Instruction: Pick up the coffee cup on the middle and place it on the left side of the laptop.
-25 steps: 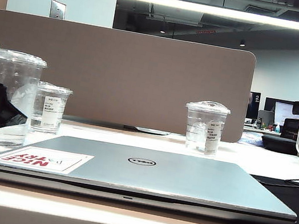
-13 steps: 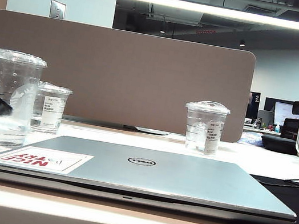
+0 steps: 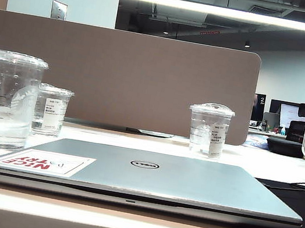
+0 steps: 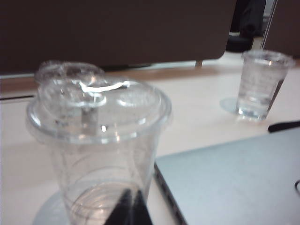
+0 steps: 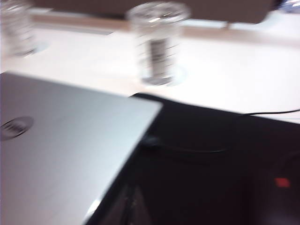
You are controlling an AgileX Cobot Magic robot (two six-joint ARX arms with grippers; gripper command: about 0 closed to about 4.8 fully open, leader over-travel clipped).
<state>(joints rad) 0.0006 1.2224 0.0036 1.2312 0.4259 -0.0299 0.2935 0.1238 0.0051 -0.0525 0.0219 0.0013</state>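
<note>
You see the coffee cup [image 3: 8, 101] standing at the counter's [image 3: 121, 224] left edge beside the laptop [image 3: 147, 178], left pincer [image 4: 129, 208] clenched empty just in front of it, right pincer [image 5: 130, 206] shut and empty.

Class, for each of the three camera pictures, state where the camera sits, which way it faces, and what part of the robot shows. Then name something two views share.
Exterior view: low at the table's front edge, facing the grey partition over the laptop; only a dark tip of the left arm shows at the left edge.
Left wrist view: close in front of the coffee cup, looking across the table; the shut left gripper shows.
Right wrist view: above the laptop's corner and a black mat; the right gripper is blurred.
Shared: laptop and labelled cup.
</note>
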